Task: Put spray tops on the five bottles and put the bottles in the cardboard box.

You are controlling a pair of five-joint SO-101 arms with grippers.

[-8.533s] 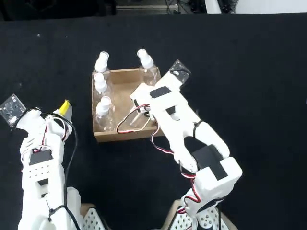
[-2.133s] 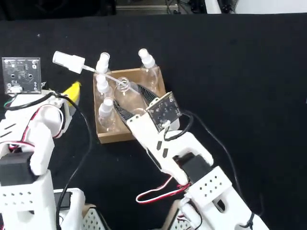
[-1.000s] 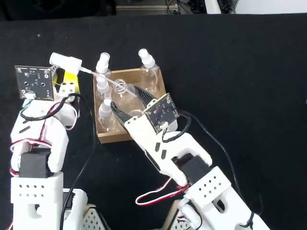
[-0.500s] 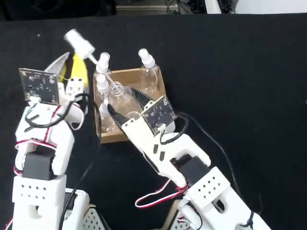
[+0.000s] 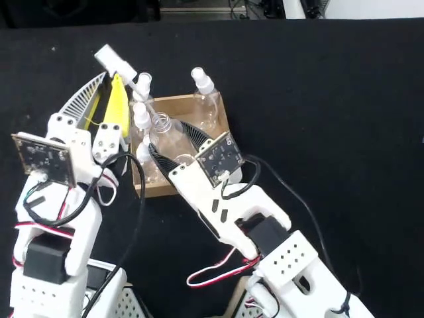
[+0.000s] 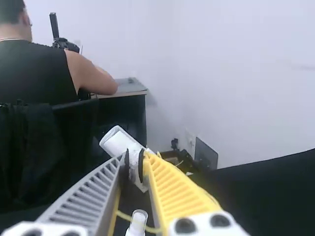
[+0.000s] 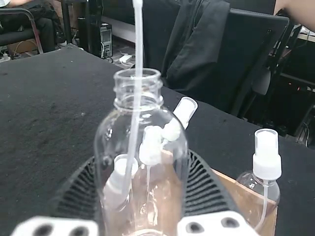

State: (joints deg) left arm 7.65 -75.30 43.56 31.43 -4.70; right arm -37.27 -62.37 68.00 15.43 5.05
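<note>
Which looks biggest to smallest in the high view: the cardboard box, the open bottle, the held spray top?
1. cardboard box
2. open bottle, though it seems held up nearer the camera, which may enlarge it
3. spray top, clearly smallest

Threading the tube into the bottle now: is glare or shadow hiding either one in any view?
High view: even light, no glare; the clear bottle is faint over the box. Right wrist view: tube white on a dark background, mild highlights on the glass. Left wrist view: bright wall behind, spray top plain.
</note>
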